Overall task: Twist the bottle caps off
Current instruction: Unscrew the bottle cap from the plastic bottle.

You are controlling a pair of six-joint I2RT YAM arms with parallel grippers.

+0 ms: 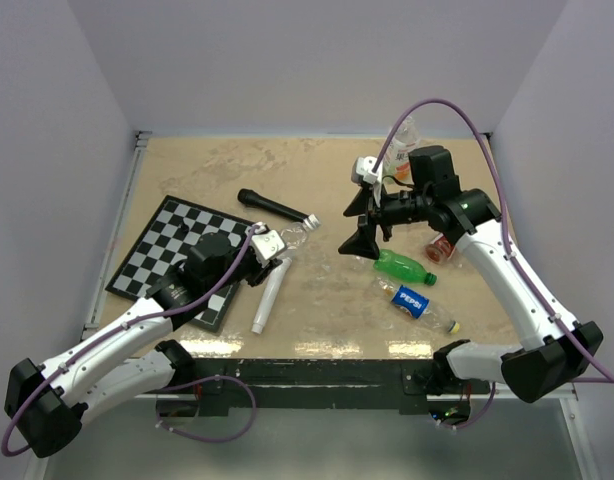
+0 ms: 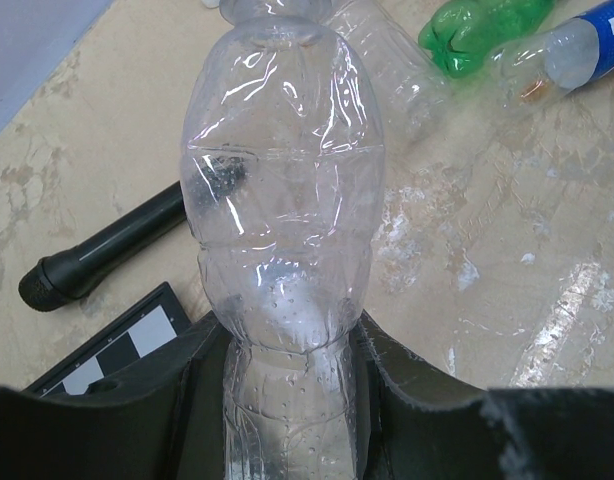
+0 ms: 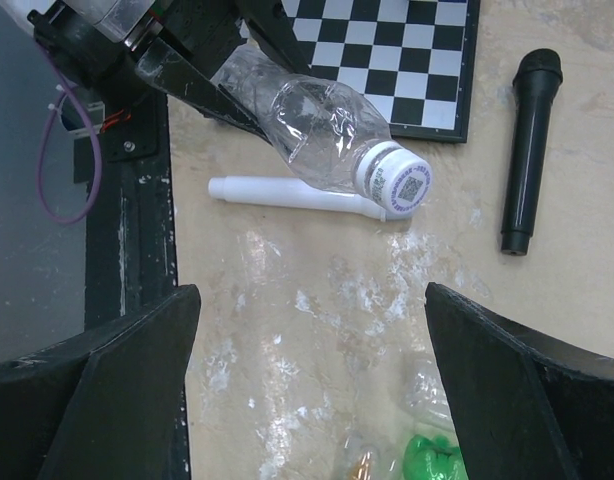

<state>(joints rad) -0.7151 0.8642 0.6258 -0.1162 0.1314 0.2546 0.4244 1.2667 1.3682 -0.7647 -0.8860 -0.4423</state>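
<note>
Left gripper [image 2: 287, 400] clamps a clear bottle [image 2: 282, 200], centre frame. Right gripper [image 3: 309, 300], spread wide and empty, should centre squarely on its white cap [image 3: 395, 180].

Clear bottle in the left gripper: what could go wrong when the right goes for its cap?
The left gripper pinches the thin clear bottle at its body; it may buckle or spin once the cap is twisted. The right gripper, wide open and off the cap, might catch the white tube lying close by.
</note>
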